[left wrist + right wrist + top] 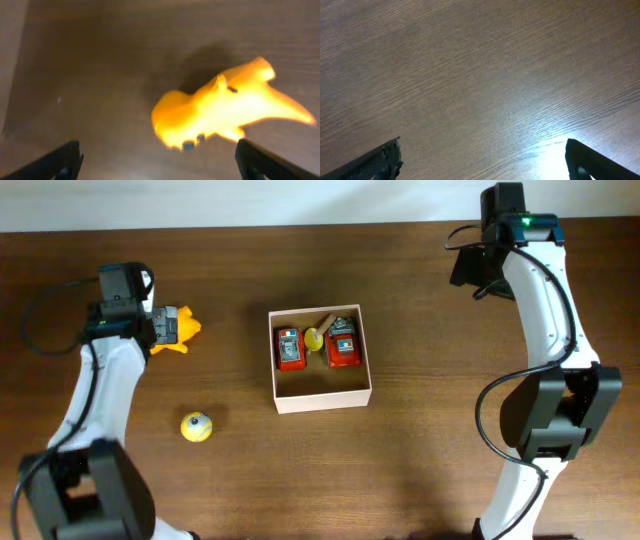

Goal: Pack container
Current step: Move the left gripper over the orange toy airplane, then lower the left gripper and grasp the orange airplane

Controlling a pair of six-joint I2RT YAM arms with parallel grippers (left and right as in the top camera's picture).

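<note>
Overhead: brown wood table (pixel 420 470) across the whole frame. Left arm (pixel 100 390) reaching up the left side, right arm (pixel 545 290) up the right side, wrist at the far right edge.

Container (pixel 322 402) at table centre, well apart from both arms: square, shallow, white walls, brown inside. Holds two red toys side by side in the far half, left one (pixel 289 349) and right one (pixel 342 343), with a small yellow piece (pixel 314 339) between them. Near half of the floor bare.

Orange toy (pixel 185 328) at far left on the table, outside the container, just beside the left wrist. In left wrist view, lies flat on the wood (pixel 225 110), blurred, ahead of the fingertips, touching neither.

Yellow ball (pixel 196 426) at near left, well apart from the container, near the left arm's forearm.

Left gripper (pixel 157 157): jaws spread wide, nothing held, fingertips (pixel 65 160) at the frame's lower corners.

Right gripper (pixel 482 160): jaws likewise spread wide, nothing held, only bare wood grain below.
</note>
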